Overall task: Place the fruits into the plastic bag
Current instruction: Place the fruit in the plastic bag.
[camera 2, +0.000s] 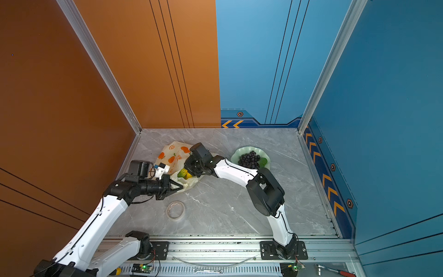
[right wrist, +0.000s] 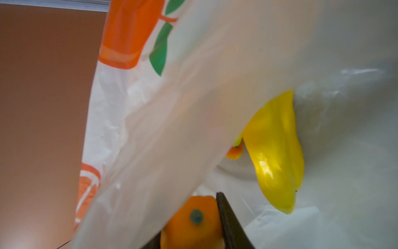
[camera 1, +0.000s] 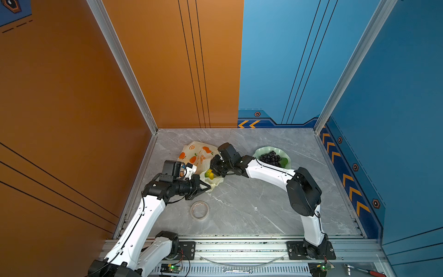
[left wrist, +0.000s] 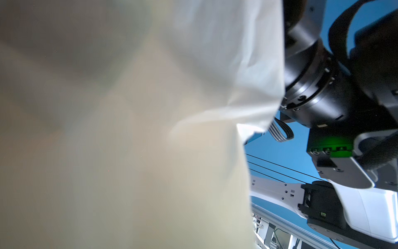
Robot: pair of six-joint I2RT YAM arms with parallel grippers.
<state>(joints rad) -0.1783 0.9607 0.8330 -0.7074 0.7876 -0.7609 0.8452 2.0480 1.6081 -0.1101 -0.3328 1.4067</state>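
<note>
right wrist view: plastic bag fold blocking; right gripper partly open, hugging orange fruit. left gripper pinching bag rim tight. grapes sitting in dish, tape ring nearby.

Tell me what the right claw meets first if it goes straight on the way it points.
Probably the draped film of the plastic bag, close ahead of the right claw and the orange fruit it grips; the yellow fruit sits off-line beyond. Depth is unclear.

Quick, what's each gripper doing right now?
Left gripper: shut on the bag edge.
Right gripper: shut on an orange fruit.
</note>
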